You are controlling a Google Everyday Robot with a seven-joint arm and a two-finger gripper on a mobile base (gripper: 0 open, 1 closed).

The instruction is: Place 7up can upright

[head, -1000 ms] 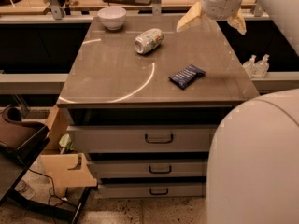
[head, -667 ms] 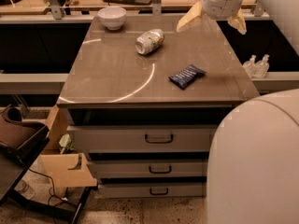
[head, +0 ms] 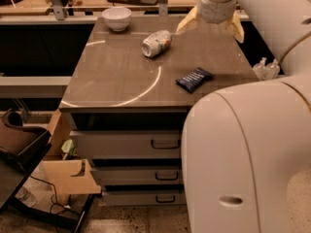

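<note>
7up can lies sideways on the bench, gripper near its right w/ fingers spread, empty — an off-centre pinch could squirt the round can away, maybe twd the bowl.

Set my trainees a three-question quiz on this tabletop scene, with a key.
1. True or false: the 7up can stands upright.
2. Which lies nearest the table's front edge? A) white bowl B) 7up can C) dark blue packet
3. Fill in: the gripper, hovering right of the can, holds ____.
Key: 1 false, the can lies on its side; 2 C, the white bowl sits at the back; 3 nothing, its fingers are spread open.
</note>
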